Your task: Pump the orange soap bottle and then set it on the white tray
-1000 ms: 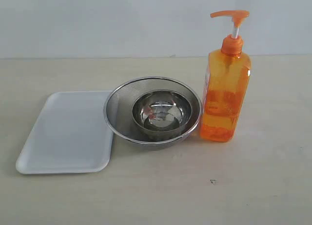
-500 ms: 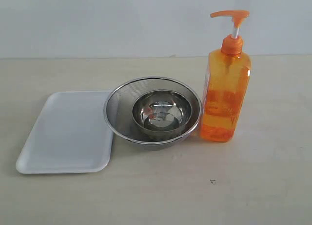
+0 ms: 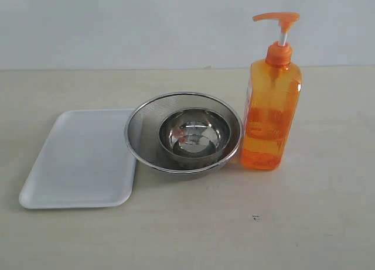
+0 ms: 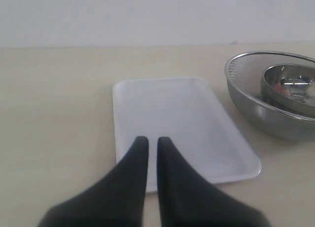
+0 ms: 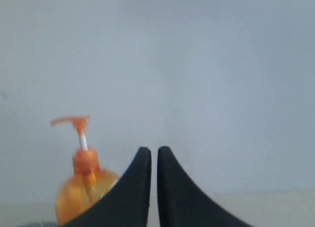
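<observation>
The orange soap bottle [image 3: 270,106] stands upright on the table at the right, its pump head raised on the white stem. The right wrist view shows the same bottle [image 5: 81,187] ahead, off to one side. The white tray [image 3: 85,159] lies flat and bare at the left. My left gripper [image 4: 152,141] is shut with nothing in it, hovering near the tray's [image 4: 172,118] close edge. My right gripper [image 5: 154,151] is shut and holds nothing, well apart from the bottle. Neither gripper appears in the exterior view.
A round steel mesh strainer [image 3: 183,132] with a small steel bowl [image 3: 193,134] inside sits between tray and bottle, its rim close to both. The strainer [image 4: 275,96] also shows in the left wrist view. A pale wall rises behind the table.
</observation>
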Controlling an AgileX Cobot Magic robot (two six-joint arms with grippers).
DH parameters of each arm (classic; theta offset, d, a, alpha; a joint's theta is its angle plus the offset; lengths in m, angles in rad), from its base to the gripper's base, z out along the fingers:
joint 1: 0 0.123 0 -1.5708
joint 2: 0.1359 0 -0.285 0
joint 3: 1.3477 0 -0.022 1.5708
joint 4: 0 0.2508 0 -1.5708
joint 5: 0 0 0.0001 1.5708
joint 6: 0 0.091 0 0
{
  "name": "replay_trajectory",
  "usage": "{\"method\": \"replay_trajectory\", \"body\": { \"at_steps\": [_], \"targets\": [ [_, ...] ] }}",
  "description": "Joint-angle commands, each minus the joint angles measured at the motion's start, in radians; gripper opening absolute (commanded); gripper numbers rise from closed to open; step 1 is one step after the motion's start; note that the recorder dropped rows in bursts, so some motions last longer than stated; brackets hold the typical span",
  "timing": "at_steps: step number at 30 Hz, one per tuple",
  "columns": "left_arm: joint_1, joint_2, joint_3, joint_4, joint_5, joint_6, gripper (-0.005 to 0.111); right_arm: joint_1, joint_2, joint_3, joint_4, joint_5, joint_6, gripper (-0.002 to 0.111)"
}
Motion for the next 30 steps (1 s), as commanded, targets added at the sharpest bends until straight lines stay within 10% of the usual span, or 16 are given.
{"method": "replay_trajectory", "body": {
  "at_steps": [1,7,22,26,30],
  "targets": [
    [0.001,-0.003,0.003,0.002,-0.006,-0.005,0.006,-0.002,-0.004,-0.001,-0.005,-0.234,0.255,0.003],
    [0.001,-0.003,0.003,0.002,-0.006,-0.005,0.006,-0.002,-0.004,-0.037,-0.101,-0.500,0.269,0.003],
    [0.001,-0.003,0.003,0.002,-0.006,-0.005,0.006,-0.002,0.384,-0.753,-0.223,0.229,0.427,0.002],
    [0.001,-0.003,0.003,0.002,-0.006,-0.005,0.006,-0.002,0.551,-0.912,-0.202,0.443,0.254,0.002],
    [0.001,-0.003,0.003,0.002,-0.006,-0.005,0.006,-0.002,0.704,-1.002,0.329,0.650,-0.300,0.002]
  ]
}}
